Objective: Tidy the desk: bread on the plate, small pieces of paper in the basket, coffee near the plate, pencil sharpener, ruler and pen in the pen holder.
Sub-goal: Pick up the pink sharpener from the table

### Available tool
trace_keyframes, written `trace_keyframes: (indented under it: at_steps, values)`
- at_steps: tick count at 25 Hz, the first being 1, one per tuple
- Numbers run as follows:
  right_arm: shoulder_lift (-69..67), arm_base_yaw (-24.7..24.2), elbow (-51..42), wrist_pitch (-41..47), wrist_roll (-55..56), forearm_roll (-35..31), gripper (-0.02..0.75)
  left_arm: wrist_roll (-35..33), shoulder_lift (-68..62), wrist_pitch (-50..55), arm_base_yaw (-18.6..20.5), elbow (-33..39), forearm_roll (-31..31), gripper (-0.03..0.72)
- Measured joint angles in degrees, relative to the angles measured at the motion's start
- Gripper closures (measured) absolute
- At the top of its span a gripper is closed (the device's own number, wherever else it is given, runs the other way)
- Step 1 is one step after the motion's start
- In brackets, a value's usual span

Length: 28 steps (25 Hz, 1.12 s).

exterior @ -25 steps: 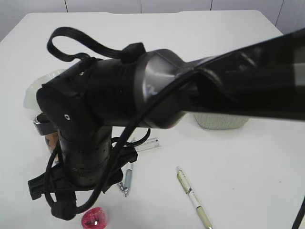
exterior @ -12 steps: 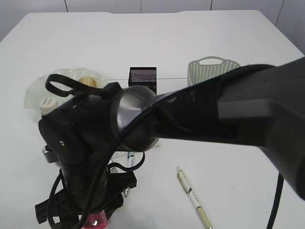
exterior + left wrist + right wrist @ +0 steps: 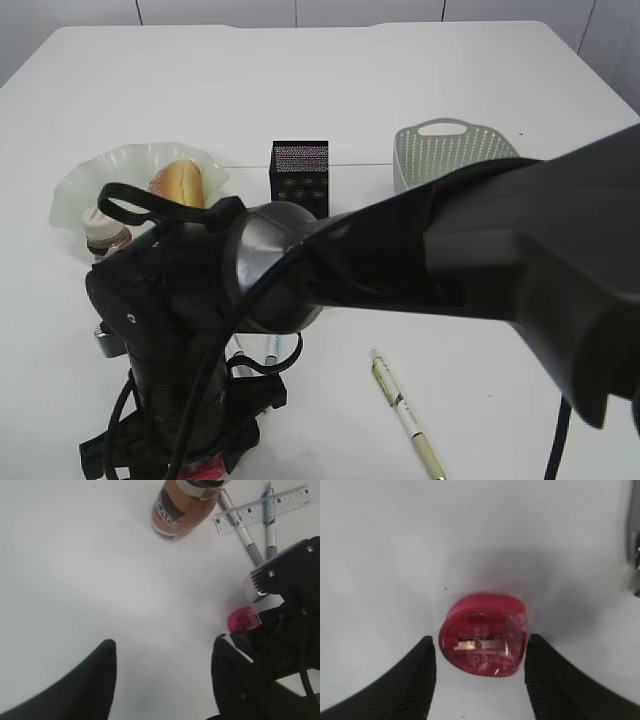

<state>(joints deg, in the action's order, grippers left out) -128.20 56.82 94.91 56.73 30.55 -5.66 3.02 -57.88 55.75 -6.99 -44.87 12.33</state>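
I have the right end effector spread wide, empty, straddling the pink pencil sharpener on the near-left table. It looks light, rigid, slick plastic; I'd pinch its flat sides.

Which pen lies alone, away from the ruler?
The cream pen lying right of the arm, by itself on the table; the other two pens cross the clear ruler near the coffee bottle.

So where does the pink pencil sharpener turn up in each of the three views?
Exterior view: pencil sharpener only a pink sliver at the bottom edge, under the right arm.
Left wrist view: right of centre, beside the right arm's black housing.
Right wrist view: centre, between the open right hand fingers.
Shared landmark: the right arm standing over it.
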Motion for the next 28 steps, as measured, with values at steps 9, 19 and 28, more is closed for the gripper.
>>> trace_keyframes:
  at_steps: [9,19,28]
  values:
    - [-1.66,0.00,0.00,-0.58,0.00,0.00,0.320,0.00,0.00,0.00,0.00,0.00,-0.95,0.246]
    - [-1.90,0.00,0.33,-1.05,0.00,0.32,0.374,0.00,0.00,0.00,0.00,0.00,-1.78,0.246]
    - [-1.19,0.00,0.33,-0.23,-9.53,-1.32,0.388,0.00,0.00,-0.12,0.00,0.00,-1.87,0.246]
